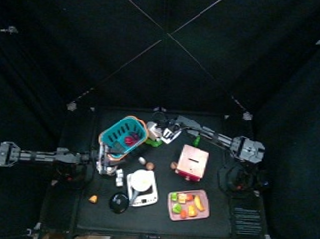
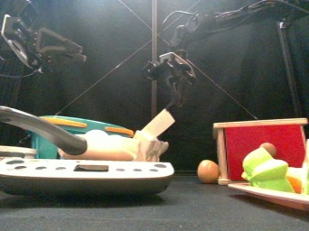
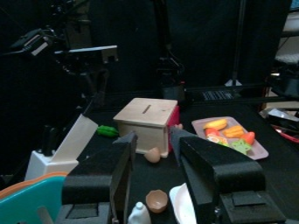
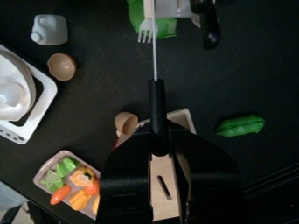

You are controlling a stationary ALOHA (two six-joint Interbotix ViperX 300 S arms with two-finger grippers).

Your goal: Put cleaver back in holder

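Note:
My right gripper [image 2: 171, 70] hangs over the table's middle, shut on the dark handle [image 4: 153, 98] of the cleaver [image 2: 161, 122]. The pale blade [image 3: 75, 142] points down at a slant, and its lower end meets the white holder [image 3: 45, 163]. I cannot tell whether it sits in a slot. In the right wrist view the blade shows edge-on as a thin white line [image 4: 155, 57]. My left gripper [image 3: 163, 179] is open and empty, high at the table's left, apart from the cleaver. In the top view, it [image 1: 115, 167] lies beside the teal basket.
A pinkish-tan block with a red side [image 3: 146, 118] stands right of the holder. A tray of play food [image 3: 230, 136] is at the front right. A teal basket [image 1: 123, 133], a white rack [image 2: 85, 173], a brown egg [image 2: 209, 170] and a green piece [image 4: 240, 127] lie around.

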